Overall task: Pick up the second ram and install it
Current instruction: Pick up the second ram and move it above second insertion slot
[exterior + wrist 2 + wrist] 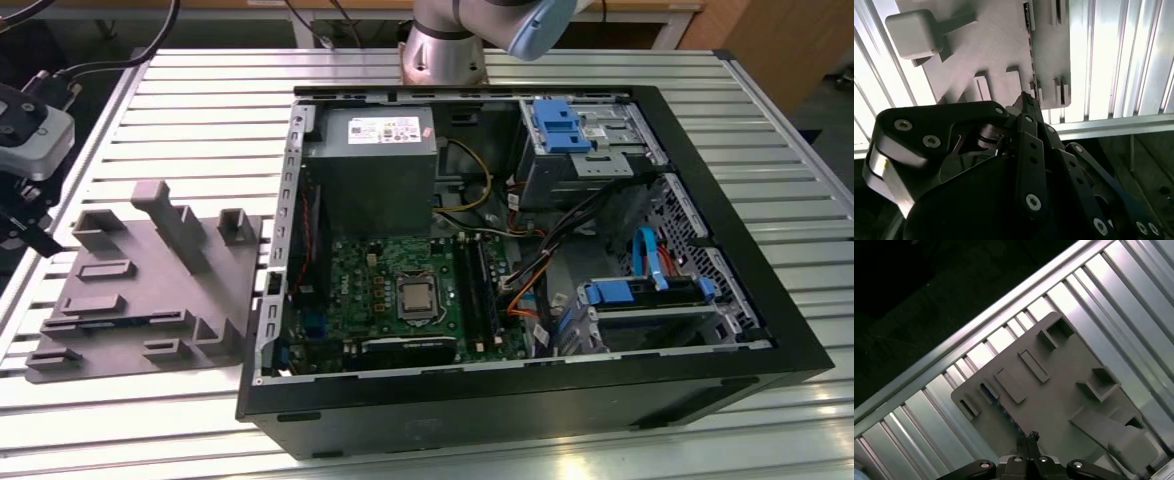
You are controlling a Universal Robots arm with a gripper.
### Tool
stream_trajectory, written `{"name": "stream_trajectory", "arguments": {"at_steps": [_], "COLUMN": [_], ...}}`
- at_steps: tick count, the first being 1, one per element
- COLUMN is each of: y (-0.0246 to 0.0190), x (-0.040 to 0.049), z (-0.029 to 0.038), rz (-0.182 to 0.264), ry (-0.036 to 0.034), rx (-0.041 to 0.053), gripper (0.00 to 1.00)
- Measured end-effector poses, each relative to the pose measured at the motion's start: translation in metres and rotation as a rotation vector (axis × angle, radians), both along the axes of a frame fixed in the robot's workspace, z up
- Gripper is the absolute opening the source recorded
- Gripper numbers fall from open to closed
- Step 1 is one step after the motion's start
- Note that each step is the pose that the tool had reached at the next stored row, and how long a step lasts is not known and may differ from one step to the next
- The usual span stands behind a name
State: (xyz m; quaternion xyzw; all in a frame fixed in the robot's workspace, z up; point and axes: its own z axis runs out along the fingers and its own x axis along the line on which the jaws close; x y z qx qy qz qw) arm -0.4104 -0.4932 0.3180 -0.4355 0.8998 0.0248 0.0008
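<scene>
End effector (1027,436) closed, fingers drawn together tip to tip and gripping nothing. Seen at the nine o'clock edge of the exterior view, raised above the desk.

Below it in both wrist views, grey tray (1054,410) with moulded blocks and slots, lying flat.

Second ram (987,390) seated on edge in a narrow slot of that tray, showing as a thin dark line with a blue-green patch. Near end lined up with the fingertips in the first wrist view, though apart from them. In the exterior view, placed at about five o'clock from the end effector, close to the tray's seven o'clock corner.

Desk (174,110) of ribbed, pale aluminium slats, with bright reflections along the ribs. Dark floor (924,295) beyond its rail.

Open black computer case (534,410) at three o'clock from the tray, just beside it. Green motherboard (380,285) exposed inside, grey power supply (374,160) at its twelve o'clock, blue drive brackets (561,125) toward two o'clock.

Arm base (447,50) at twelve o'clock of the case. Wooden panel (787,50) at the room's far edge.
</scene>
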Motion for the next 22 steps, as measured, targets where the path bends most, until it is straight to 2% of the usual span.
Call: {"name": "stream_trajectory", "arguments": {"at_steps": [22], "y": [0.0], "x": [0.0], "z": [-0.0019], "rz": [0.394], "ry": [0.0], "rx": [0.0], "gripper": [0.11]}}
